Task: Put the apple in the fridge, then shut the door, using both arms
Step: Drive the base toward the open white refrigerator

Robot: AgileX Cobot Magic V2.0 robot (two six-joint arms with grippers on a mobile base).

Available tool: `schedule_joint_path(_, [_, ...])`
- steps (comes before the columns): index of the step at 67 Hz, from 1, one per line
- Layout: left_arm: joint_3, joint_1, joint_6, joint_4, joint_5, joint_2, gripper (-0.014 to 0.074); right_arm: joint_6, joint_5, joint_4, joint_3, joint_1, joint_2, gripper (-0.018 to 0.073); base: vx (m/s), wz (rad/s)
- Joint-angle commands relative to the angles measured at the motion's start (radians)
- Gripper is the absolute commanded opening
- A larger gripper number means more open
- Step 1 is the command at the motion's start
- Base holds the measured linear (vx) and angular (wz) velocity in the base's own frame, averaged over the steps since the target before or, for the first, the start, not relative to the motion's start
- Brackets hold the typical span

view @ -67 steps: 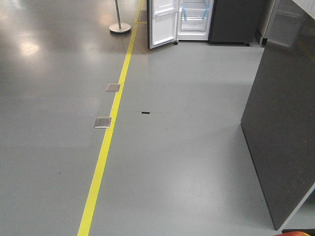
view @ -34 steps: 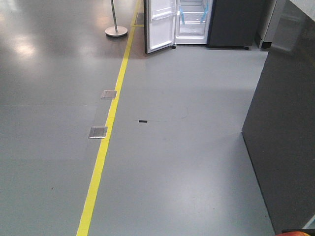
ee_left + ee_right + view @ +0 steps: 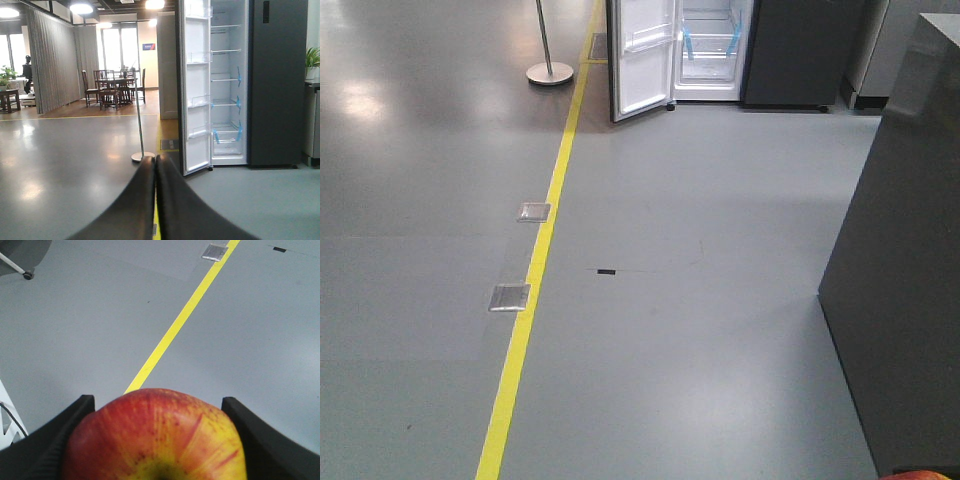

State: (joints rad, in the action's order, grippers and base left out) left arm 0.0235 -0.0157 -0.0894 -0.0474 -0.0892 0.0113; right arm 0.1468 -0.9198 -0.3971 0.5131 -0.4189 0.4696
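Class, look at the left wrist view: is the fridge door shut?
No, the door stands swung open, so the white shelves inside the fridge are in plain sight.

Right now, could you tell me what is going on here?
The right gripper holds a small round red-and-yellow apple. The left gripper is shut and empty. The tall dark grey fridge stands far across the grey floor, its white-lined door swung open, so the apple is not yet inside.

The left tool [image 3: 155, 160] and right tool [image 3: 157, 402] are matte black (smooth-surfaced, tapering).
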Motion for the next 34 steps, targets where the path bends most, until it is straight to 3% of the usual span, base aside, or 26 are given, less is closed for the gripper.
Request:
schedule_joint_path(1, [0.011, -0.001, -0.001, 0.008, -0.075, 0.014, -0.0006, 0.005, 0.057, -0.023, 0.030, -0.002, 0.003, 0.0393, 0.27, 0.01])
schedule_joint_path(34, [0.011, -0.001, -0.001, 0.008, -0.075, 0.014, -0.0006, 0.005, 0.057, -0.023, 0.030, -0.002, 0.003, 0.0393, 0.29, 0.01])
